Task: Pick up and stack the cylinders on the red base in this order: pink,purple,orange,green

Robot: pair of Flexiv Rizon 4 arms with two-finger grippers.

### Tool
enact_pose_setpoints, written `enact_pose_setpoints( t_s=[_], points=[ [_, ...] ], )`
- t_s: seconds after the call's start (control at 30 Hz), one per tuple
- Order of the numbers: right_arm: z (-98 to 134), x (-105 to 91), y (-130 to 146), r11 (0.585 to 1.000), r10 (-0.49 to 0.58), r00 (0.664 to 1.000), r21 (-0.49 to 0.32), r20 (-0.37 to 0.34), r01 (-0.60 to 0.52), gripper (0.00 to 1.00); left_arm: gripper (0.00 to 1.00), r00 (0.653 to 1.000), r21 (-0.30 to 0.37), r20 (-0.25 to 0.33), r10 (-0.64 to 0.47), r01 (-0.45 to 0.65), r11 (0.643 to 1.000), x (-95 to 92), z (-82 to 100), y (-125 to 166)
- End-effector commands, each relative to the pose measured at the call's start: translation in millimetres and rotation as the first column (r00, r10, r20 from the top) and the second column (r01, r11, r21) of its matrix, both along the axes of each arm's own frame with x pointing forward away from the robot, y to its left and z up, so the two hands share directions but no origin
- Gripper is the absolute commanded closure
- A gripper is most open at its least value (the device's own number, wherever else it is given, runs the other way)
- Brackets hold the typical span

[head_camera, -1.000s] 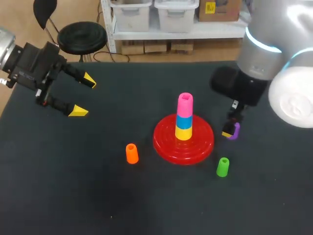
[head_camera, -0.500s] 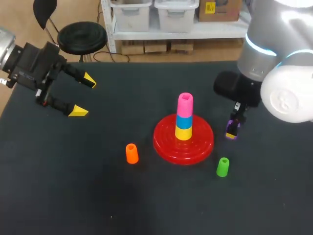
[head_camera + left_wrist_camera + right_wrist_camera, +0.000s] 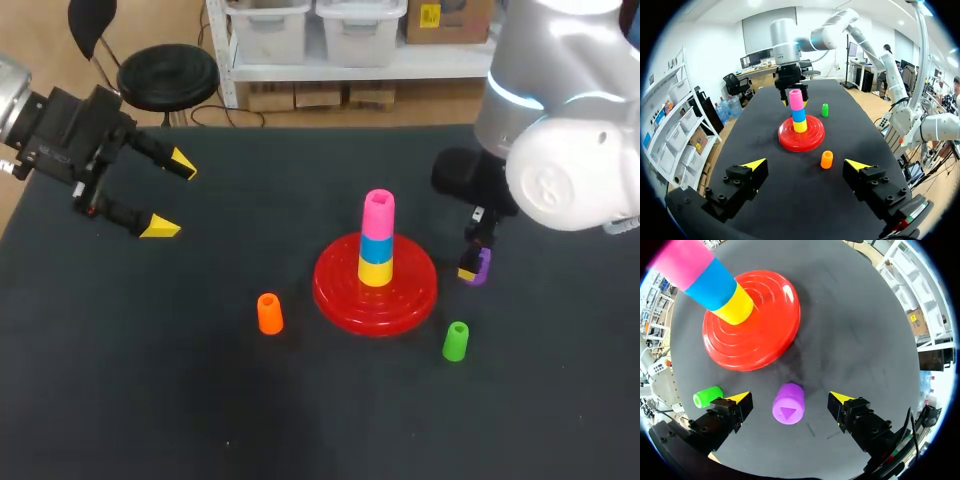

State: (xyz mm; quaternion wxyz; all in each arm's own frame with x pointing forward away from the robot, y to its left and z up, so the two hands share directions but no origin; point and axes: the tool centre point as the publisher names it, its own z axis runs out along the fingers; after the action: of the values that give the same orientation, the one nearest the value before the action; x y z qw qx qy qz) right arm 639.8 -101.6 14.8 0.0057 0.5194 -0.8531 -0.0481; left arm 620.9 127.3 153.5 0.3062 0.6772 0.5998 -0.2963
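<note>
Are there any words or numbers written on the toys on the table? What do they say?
No words or numbers on the red base, pink cylinder, orange cylinder or green cylinder.
Purple cylinder: only a triangle shape on its top, no letters.

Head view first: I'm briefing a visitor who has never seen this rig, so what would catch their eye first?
Most striking is the glossy red ribbed plastic base at the middle of the black table, carrying a tower of yellow, blue and pink plastic cylinders. Just right of it, the right claw hangs open over a small purple plastic cylinder, with one finger on either side and neither touching it.
</note>
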Motion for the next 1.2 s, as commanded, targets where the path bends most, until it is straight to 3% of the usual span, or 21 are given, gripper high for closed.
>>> enact_pose_setpoints(
  t_s=[0.03,1.2],
  points=[
    [2,-0.6,0,1.000,-0.004,1.000,-0.006,-0.006,0.004,0.00,0.00,1.000,-0.003,0.004,0.001,-0.001,1.000,-1.3,-0.9,1],
    [1,-15.5,-4,0.998,-0.037,0.999,-0.048,0.005,0.037,0.00,0.00,1.000,-0.003,0.004,0.001,-0.001,1.000,-1.3,-0.9,1]
  ],
)
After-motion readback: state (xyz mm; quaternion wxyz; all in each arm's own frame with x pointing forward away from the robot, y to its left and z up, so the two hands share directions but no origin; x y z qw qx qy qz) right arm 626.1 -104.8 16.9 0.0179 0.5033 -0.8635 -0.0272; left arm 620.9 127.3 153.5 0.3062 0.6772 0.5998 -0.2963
